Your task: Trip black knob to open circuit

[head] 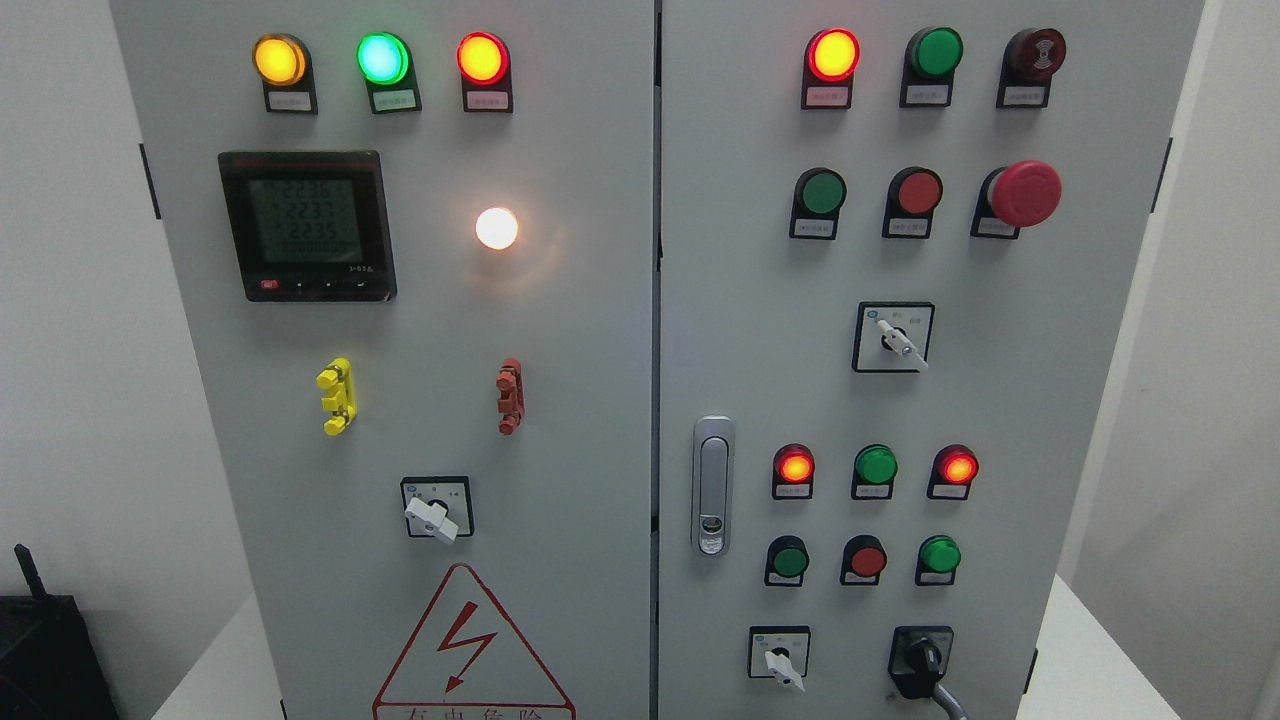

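Though out of view, so no telling whether spread or curled: both hands. Low on the right cabinet door, the black knob, handle tilted down-right, beside a white-handled selector switch, under a green pushbutton.

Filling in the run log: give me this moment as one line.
stage: before reach | hands: none in view | black knob: lower right of right door, untouched, lever pointing down-right | white lamp: lit
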Motion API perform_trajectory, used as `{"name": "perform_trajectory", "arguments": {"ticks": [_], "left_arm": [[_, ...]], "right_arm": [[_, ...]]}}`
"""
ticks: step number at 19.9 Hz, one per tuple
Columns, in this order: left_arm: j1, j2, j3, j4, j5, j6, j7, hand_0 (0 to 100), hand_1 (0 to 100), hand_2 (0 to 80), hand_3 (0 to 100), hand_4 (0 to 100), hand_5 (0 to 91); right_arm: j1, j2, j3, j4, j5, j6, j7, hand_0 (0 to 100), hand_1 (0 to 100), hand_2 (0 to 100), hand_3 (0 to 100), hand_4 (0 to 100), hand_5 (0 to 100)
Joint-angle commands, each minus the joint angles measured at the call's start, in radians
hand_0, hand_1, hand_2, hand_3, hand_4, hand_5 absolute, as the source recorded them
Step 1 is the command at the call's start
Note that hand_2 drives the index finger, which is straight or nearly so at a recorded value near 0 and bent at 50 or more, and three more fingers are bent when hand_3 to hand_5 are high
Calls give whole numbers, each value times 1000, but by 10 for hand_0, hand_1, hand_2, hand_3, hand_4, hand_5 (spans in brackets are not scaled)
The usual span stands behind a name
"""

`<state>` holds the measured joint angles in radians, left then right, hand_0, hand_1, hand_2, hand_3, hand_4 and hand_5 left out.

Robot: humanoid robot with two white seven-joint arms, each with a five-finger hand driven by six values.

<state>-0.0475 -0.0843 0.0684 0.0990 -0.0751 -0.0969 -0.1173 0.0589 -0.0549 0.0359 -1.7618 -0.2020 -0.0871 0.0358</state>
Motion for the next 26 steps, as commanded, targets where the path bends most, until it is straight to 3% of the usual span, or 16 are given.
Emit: {"name": "perform_trajectory", "arguments": {"ticks": [1,26], "left_arm": [[0,0,1,-16,0,0,1,120,389,0,0,0,0],[0,0,1,-16,0,0,1,120,389,0,0,0,0]], "right_arm": [[-1,7,19,-7,1,-2,-1,0,0,1,1000,1000,1000],[6,15,41,-38,3,-11,-1,0,0,15,1000,1000,1000]]}}
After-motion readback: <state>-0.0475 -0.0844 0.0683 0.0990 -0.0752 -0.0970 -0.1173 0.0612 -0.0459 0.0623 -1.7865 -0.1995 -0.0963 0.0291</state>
